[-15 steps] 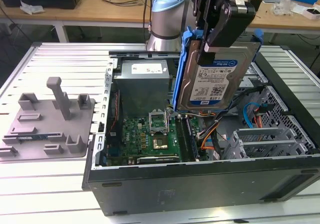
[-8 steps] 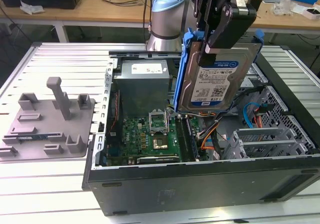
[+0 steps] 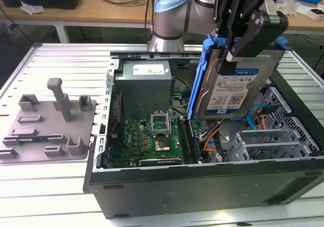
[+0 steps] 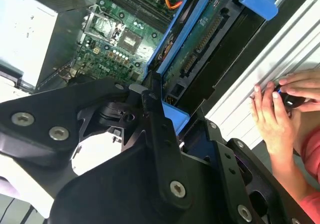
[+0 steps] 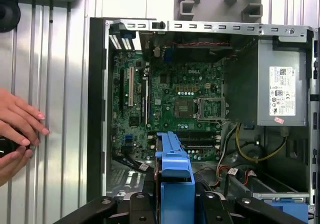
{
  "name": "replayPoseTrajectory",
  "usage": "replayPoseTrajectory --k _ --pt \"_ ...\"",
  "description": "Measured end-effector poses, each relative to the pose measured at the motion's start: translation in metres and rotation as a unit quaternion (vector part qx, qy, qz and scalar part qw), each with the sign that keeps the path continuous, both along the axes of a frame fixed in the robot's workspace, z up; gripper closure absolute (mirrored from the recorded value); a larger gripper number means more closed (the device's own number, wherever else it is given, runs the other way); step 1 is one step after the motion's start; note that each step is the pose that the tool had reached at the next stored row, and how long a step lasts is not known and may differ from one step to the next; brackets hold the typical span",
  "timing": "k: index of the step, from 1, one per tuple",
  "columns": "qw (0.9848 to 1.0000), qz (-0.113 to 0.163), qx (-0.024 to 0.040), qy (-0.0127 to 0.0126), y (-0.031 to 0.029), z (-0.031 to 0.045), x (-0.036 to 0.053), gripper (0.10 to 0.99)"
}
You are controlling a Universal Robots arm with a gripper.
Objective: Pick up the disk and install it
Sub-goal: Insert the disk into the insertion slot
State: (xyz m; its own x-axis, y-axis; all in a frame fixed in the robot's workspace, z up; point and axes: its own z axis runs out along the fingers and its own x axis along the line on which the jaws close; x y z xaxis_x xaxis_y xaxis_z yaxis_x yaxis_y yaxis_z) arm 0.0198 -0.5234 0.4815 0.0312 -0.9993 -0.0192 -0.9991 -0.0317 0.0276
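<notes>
I am clamping the disk (image 3: pixel 235 93) by its upper edge, my gripper (image 3: pixel 242 47) clenched on its metal body. I am holding it tilted in the air above the open computer case (image 3: pixel 202 184). Its lower edge is hanging over the gap between the motherboard (image 3: pixel 152 138) and the drive cage (image 3: pixel 273 143), with free air around it. I am covering its top edge myself. A person's hands (image 4: pixel 277 109), cut off at the frame, are resting on the ribbed table (image 3: pixel 40 191) beside the case.

The silver, blue-framed disk (image 3: pixel 230 93) hangs upright, slightly tilted, above the open computer case (image 3: pixel 202 184).
</notes>
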Motion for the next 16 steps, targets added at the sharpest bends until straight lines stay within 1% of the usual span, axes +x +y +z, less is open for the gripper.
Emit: replayPoseTrajectory --k 7,8,10,14,16 --pt "1.0000 0.000 0.0000 0.0000 -0.0090 0.0000 0.0158 0.718" --pt "1.0000 0.000 0.0000 0.0000 -0.0111 0.0000 0.0197 0.718" --pt "1.0000 0.000 0.0000 0.0000 -0.0130 0.0000 0.0234 0.718" --pt "1.0000 0.000 0.0000 0.0000 -0.0179 -0.0001 0.0336 0.718" --pt "1.0000 0.000 0.0000 0.0000 -0.0192 -0.0001 0.0379 0.718"
